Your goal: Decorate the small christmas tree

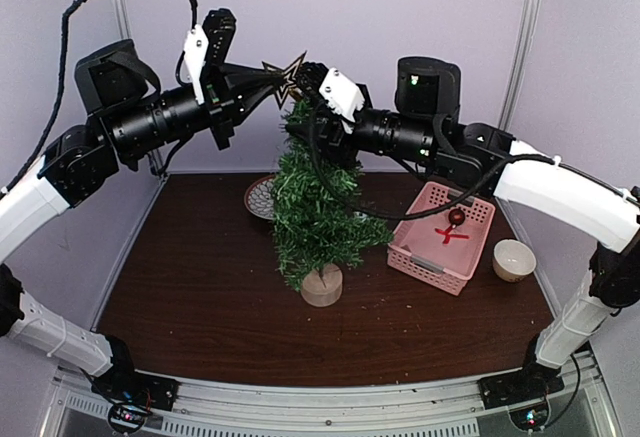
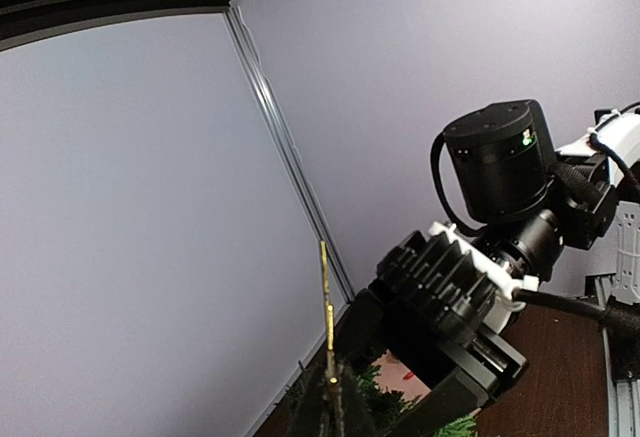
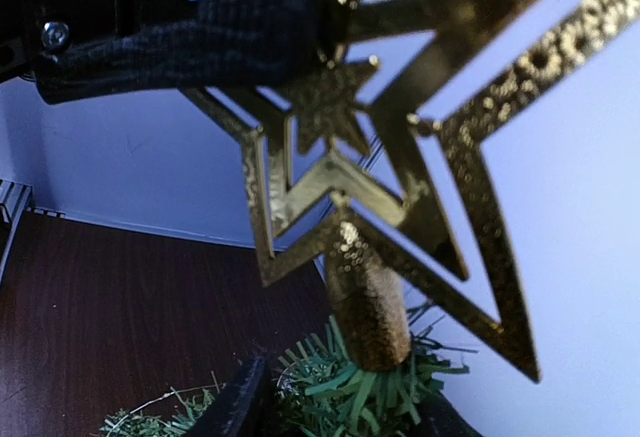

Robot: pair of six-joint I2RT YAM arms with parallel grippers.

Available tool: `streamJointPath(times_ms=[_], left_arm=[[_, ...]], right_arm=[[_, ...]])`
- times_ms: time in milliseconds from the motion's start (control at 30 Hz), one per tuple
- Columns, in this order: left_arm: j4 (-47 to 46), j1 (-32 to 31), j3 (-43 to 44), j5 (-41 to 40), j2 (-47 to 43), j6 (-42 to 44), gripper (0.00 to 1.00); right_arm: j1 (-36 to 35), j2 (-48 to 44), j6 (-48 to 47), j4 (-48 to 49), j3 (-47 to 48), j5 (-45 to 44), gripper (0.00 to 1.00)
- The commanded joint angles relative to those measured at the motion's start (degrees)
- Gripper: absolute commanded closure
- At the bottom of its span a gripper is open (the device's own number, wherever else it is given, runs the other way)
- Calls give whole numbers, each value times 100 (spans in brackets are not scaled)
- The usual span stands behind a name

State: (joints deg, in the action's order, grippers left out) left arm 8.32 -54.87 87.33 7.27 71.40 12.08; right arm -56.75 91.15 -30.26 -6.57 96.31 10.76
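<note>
Clamps the gold glittery openwork star topper (image 1: 291, 79) in the closed left gripper (image 1: 268, 82), its stem sunk into the tip of the small christmas tree (image 1: 315, 207), dark green and bristly on a round pale wooden stump. Flanks that tip with the right gripper (image 3: 335, 417), jaws parted, needles between. Shows the tree upright mid-way across the dark brown table (image 1: 200, 297), near a pink slotted plastic basket (image 1: 425, 262)

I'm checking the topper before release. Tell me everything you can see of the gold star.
The gold star is a flat, glittery open frame of nested pointed outlines, with a small star at its centre and a tubular socket below. It stands with the socket down in the needles at the tip of the small christmas tree. The left gripper is shut on its edge.
</note>
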Motion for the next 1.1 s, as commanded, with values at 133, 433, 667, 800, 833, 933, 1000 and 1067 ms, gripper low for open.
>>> streamJointPath(times_ms=[133, 433, 667, 800, 833, 933, 1000, 1067], left_arm=[[-97, -24, 47, 38, -151, -84, 100], [-80, -22, 81, 52, -20, -111, 100], [38, -24, 200, 60, 134, -131, 100], [83, -23, 227, -13, 201, -125, 100], [101, -19, 225, -11, 214, -122, 100], [175, -23, 242, -42, 252, -110, 100], [209, -29, 236, -84, 259, -109, 100], [327, -18, 276, -99, 282, -97, 100]], right_arm=[[90, -197, 75, 296, -174, -146, 71], [94, -63, 184, 288, 13, 221, 97], [94, -46, 209, 294, 28, 389, 100], [98, -70, 254, 323, 41, 513, 100], [95, -71, 264, 327, 45, 537, 100], [86, -87, 287, 340, 42, 607, 100], [85, -95, 300, 354, 29, 660, 100], [78, -106, 300, 362, 13, 697, 100]])
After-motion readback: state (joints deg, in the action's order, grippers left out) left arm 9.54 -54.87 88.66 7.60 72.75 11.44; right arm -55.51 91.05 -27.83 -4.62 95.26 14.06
